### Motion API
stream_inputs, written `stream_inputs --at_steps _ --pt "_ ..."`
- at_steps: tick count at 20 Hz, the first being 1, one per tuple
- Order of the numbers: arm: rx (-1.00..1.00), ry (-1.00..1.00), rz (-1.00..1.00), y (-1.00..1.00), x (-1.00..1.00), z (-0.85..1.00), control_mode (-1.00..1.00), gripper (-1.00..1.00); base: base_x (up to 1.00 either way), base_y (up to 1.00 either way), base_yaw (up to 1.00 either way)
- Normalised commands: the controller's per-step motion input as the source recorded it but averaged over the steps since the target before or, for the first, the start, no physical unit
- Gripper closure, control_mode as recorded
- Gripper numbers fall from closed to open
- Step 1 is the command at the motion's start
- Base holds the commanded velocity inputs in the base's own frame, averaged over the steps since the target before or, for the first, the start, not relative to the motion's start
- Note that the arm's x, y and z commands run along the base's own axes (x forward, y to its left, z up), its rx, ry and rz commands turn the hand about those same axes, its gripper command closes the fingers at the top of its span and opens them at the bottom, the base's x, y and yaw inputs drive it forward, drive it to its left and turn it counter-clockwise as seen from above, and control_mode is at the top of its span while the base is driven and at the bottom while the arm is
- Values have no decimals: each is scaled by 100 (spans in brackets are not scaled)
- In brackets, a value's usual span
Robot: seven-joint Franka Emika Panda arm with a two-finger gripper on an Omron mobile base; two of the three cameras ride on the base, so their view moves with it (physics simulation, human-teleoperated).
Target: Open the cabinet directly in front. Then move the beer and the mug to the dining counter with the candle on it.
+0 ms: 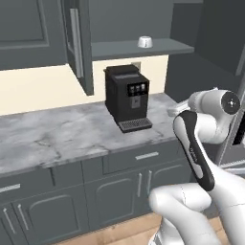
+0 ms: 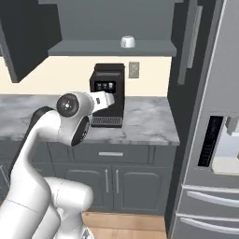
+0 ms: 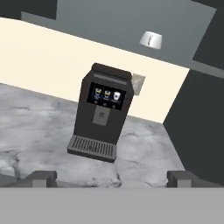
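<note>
The dark grey wall cabinet stands open, its left door [image 1: 79,43] swung out toward me and its right door [image 2: 189,42] turned edge-on. On its grey shelf [image 2: 93,47] sits a small pale mug [image 1: 145,42] [image 2: 127,41] [image 3: 151,40], mouth down. My gripper [image 3: 112,178] hangs in the air in front of the worktop, well below and in front of the shelf. It is open, with its fingertips [image 3: 43,177] far apart and nothing between them. The beer, the dining counter and the candle are out of view.
A black coffee machine [image 1: 128,98] [image 2: 108,91] [image 3: 103,113] stands on the marble worktop [image 1: 52,134] under the shelf, straight ahead of the hand. Base cabinets [image 1: 119,186] run below. A steel fridge [image 2: 214,140] closes off the right side.
</note>
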Motion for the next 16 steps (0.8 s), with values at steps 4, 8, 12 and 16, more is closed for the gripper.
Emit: stream_inputs --at_steps 4,8,12,16 --pt "0 0 0 0 0 0 100 -100 91 -88 7" --pt "0 0 0 0 0 0 100 -100 10 -23 2" --pt "0 0 0 0 0 0 100 -100 -1 38 0" --pt "0 0 0 0 0 0 100 -100 7 75 -1"
